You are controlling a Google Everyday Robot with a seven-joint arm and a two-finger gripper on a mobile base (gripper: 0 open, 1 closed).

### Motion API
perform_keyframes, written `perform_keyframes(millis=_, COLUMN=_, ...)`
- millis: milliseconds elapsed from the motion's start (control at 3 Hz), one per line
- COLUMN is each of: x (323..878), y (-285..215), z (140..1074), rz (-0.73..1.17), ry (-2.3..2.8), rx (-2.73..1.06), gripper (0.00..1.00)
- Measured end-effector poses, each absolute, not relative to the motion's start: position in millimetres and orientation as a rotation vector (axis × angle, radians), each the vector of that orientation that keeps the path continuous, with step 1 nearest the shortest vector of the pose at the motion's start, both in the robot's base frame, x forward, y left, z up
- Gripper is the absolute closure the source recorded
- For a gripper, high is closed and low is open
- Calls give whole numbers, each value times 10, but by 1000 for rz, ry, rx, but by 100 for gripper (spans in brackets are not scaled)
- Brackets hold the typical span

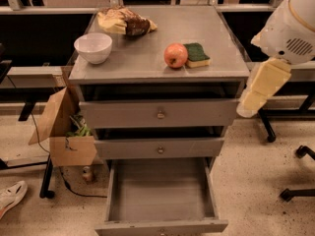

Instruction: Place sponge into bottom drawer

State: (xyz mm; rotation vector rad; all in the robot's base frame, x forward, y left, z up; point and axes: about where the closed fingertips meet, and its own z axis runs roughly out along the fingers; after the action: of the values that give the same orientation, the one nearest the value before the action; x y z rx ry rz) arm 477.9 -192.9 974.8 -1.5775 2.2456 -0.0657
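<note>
The sponge, dark green on top with a yellow body, lies on the grey cabinet top at the right, touching the right side of a red-orange apple. The bottom drawer is pulled out and its grey tray holds nothing. The two upper drawers are partly open. My gripper hangs beside the cabinet's right edge, higher than its top. It is above and to the right of the sponge and holds nothing.
A white bowl and a crumpled snack bag sit on the left and back of the cabinet top. An open cardboard box stands on the floor at the left. Chair legs are at the right.
</note>
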Motion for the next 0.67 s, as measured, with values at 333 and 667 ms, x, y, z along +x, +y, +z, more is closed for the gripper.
perform_keyframes(millis=333, x=5105, y=-1708, z=9636, rz=9, ry=2279, rx=-1413, gripper=0)
perform_keyframes(millis=667, x=5373, y=-1437, z=9428, rz=74, ry=2325, rx=-1224, gripper=0)
